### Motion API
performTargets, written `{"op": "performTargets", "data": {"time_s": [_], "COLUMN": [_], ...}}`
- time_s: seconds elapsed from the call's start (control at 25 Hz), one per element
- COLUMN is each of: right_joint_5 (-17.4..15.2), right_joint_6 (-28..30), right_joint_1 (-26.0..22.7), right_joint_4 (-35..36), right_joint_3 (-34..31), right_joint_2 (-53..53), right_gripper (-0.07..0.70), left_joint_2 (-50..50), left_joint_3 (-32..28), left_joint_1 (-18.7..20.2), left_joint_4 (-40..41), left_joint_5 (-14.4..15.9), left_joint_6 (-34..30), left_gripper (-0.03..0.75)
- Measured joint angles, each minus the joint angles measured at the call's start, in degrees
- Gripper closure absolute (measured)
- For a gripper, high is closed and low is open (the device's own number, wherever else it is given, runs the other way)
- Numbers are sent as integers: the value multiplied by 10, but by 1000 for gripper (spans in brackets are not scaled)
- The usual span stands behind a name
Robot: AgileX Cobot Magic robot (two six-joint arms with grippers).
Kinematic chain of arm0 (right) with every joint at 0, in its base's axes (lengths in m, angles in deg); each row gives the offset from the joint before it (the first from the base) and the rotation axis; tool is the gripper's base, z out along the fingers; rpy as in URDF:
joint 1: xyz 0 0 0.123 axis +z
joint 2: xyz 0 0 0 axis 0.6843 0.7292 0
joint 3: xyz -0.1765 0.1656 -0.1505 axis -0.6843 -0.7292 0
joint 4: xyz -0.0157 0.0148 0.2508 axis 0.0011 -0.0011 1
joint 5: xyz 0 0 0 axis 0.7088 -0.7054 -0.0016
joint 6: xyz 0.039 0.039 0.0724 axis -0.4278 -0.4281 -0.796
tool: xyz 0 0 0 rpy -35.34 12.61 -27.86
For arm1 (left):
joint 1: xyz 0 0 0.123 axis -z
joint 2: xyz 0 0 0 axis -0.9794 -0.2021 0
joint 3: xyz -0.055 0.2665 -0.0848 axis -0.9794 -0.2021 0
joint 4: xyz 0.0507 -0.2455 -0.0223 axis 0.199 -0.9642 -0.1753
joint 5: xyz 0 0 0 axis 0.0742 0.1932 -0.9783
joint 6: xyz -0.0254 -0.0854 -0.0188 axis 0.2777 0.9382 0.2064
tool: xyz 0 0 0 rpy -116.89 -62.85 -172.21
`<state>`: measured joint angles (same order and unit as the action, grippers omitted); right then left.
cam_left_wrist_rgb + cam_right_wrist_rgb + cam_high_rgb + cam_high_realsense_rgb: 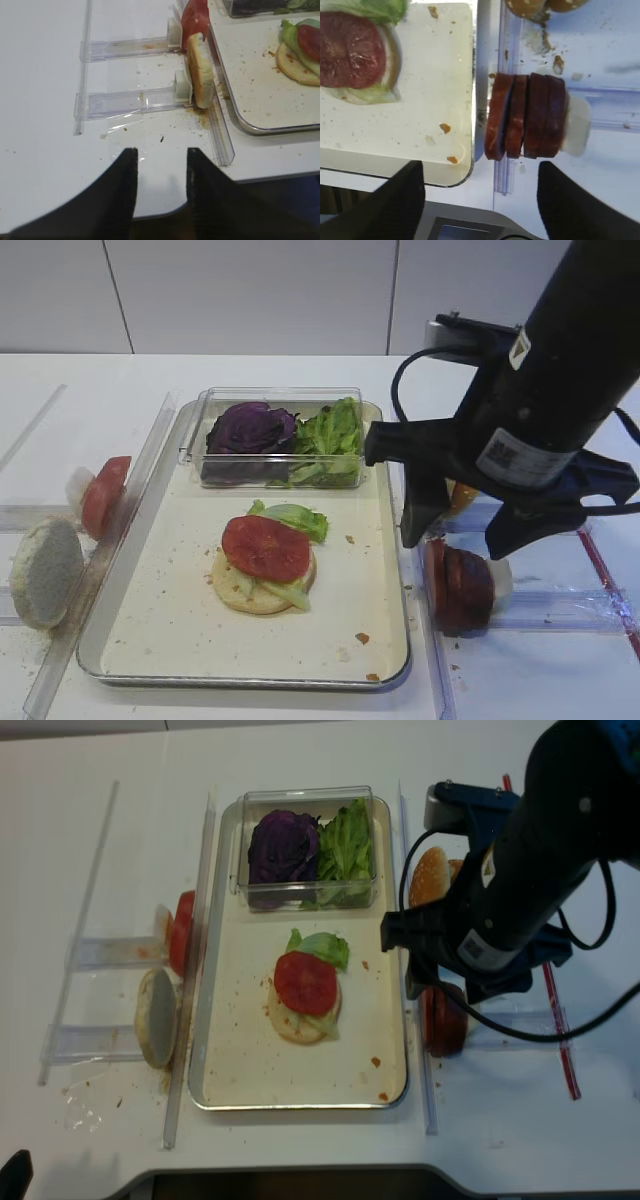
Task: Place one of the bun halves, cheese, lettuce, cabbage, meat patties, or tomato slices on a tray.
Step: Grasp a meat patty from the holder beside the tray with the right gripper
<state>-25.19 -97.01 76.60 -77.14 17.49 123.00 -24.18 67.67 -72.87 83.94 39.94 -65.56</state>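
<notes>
On the cream tray [180,640] a half-built burger sits near the middle: a pale bun half [262,588] at the bottom, lettuce [293,519] over it and one of the tomato slices [265,547] on top, so the next layer is probably meat. That fits where the right gripper [480,197] hangs, just off the tray's right edge and directly above the meat patties [526,116], which stand on edge in a clear rail holder on the worktop [540,680] so that fingers can drop either side of one disc. Its fingers [572,207] are spread wide and empty, flanking the row without touching it. The left gripper [159,187] waits well above the worktop at the near left, fingers parted and holding nothing, pointed at a bun [199,71] and tomato [192,17] racked upright beside the tray's left rim.
</notes>
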Motion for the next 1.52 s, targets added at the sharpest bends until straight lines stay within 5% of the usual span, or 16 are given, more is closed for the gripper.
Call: {"op": "performTargets", "data": {"time_s": [0.8,1.52], "right_joint_5": [57,72], "right_joint_6": [15,16], "right_joint_1": [6,6], "right_joint_4": [38,39], "right_joint_3": [1,4], "right_joint_2": [55,81], "right_gripper": [134,134], "left_joint_2": [0,0], "left_joint_3": [0,0], "left_joint_1": [0,0], "left_joint_4": [0,0], "left_joint_5": [0,0], "left_joint_6": [0,0], "left_gripper": [482,482]}}
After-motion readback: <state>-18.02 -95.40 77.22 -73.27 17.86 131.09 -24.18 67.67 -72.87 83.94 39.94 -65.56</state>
